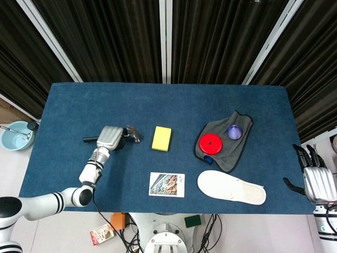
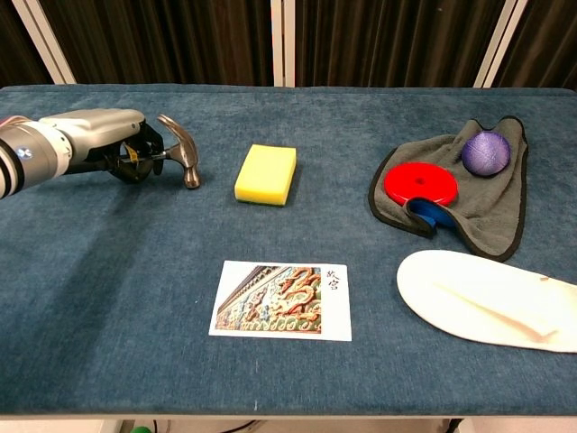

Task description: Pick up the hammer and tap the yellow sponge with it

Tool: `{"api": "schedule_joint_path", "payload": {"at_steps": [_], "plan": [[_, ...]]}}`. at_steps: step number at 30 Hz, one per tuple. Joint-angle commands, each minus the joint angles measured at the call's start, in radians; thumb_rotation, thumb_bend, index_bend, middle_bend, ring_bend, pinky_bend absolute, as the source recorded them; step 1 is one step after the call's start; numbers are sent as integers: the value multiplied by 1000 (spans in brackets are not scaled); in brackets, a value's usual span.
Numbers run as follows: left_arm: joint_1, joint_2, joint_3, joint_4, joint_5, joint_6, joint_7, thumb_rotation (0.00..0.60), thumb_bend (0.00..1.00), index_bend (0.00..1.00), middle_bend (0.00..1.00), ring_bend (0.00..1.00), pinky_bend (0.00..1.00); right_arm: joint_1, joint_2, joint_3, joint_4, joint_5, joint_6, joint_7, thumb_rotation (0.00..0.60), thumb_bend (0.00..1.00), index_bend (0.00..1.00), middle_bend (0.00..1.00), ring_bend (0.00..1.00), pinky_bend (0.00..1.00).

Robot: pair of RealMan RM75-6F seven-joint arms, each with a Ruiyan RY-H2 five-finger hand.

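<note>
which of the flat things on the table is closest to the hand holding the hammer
The yellow sponge. It lies just right of the hammer in the left hand; the postcard and the white insole lie farther off.

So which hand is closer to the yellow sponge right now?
Left. The left hand grips the hammer just left of the yellow sponge; the right hand hangs off the table's far right edge.

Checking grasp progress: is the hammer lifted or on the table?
Lifted: the left hand grips the hammer, its head clear of the table.
</note>
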Motion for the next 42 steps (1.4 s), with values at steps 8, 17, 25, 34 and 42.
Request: {"api": "schedule_joint_path", "payload": {"at_steps": [8,17,25,34,42], "plan": [[33,-4,-15,38,142,35,-169,600,680,673,698,600,736,-3,7,-1,-10,-2,4,-6,600,184,22,120,23,198],[56,-34,-15,119,417,182,-476,600,788,836,849,785,997,-6,12,-2,-23,-7,10,-17,600,185,24,122,24,198],[9,-61,-9,132,546,202,-605,600,841,877,891,888,1000,-10,19,-3,-40,-9,15,-34,600,185,25,128,23,204],[-42,-119,5,217,560,136,-510,600,850,887,903,913,1000,-19,22,-4,-41,1,21,-31,600,184,28,131,23,208],[-70,-188,10,306,517,46,-437,600,851,887,903,913,1000,-15,20,-4,-38,3,10,-31,600,185,31,134,23,209]]}}
